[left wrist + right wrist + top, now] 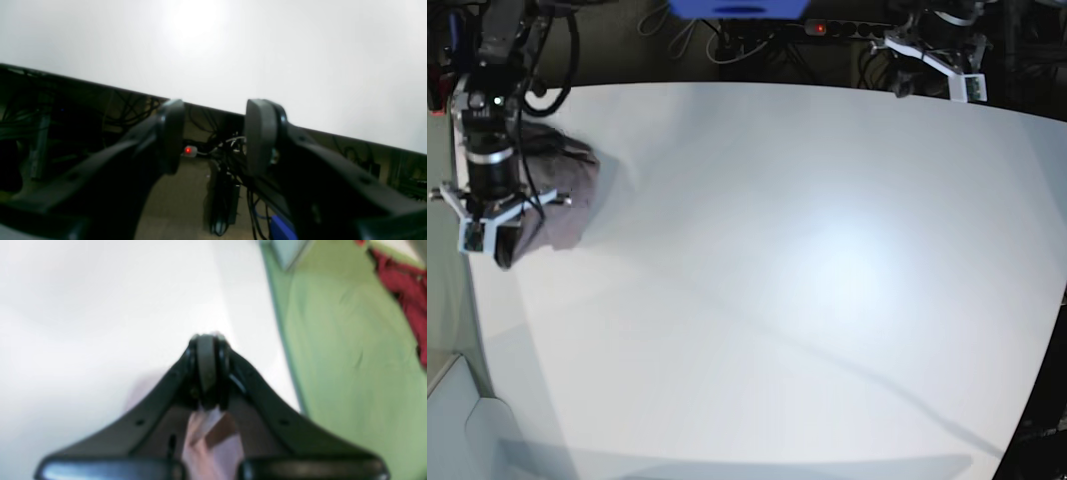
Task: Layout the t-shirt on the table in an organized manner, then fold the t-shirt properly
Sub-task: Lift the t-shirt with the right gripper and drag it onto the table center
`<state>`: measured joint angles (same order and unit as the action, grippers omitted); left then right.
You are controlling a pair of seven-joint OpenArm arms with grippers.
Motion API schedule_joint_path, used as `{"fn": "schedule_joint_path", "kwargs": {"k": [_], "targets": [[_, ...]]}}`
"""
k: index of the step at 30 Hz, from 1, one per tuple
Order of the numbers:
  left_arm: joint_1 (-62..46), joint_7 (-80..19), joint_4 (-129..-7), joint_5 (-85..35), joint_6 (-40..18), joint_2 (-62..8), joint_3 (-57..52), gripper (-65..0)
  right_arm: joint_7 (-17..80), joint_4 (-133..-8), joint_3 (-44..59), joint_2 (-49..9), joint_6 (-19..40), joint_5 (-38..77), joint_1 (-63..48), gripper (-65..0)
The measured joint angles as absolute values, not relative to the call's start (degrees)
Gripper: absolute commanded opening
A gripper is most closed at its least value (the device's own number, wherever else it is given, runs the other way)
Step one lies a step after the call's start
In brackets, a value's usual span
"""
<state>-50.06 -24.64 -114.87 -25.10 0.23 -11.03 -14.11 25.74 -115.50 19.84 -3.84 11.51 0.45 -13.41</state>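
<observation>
The mauve-pink t-shirt (562, 195) lies bunched in a wrinkled heap at the far left of the white table (807, 280). My right gripper (500, 252) hangs at the heap's near-left edge, close to the table's left border. In the right wrist view its fingers (207, 366) are pressed together, and a fold of pink t-shirt (210, 443) is pinched behind them. My left gripper (217, 133) is open with nothing between its fingers. It hovers over the table's far edge (206, 106), far from the shirt, at the top right of the base view (932, 60).
Beyond the table's far edge hang dark cables and a power strip with a red light (819, 28). A blue object (737, 8) sits at the top. Past the table's left edge are a green surface (350, 356) and red cloth (400, 283).
</observation>
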Motion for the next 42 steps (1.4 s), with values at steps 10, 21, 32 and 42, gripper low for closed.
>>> {"fn": "schedule_joint_path", "kwargs": {"k": [10,21,32,42], "targets": [[-50.28,-24.67,-114.87,-25.06,0.21,-10.92,-14.15,-35.3,29.34,-115.39,19.73,-2.07,11.46,0.19,9.04,-65.0],[-51.37,-24.67,-114.98,-25.12,0.23,-10.48,-16.1,-35.3,41.17,-115.48,12.36,-2.09,10.72,-0.16,40.93,-65.0],[-52.47,-24.56,-115.02,-25.17,0.25,-10.46,-21.32,-35.3,42.02,-111.18,-4.97,5.13,11.09,-8.23,55.42,-65.0],[-51.88,-24.4,-115.07,-25.15,0.23,-7.7,-24.05,-35.3,32.56,-100.9,-15.9,8.84,11.16,-16.69,65.3,-65.0]]}}
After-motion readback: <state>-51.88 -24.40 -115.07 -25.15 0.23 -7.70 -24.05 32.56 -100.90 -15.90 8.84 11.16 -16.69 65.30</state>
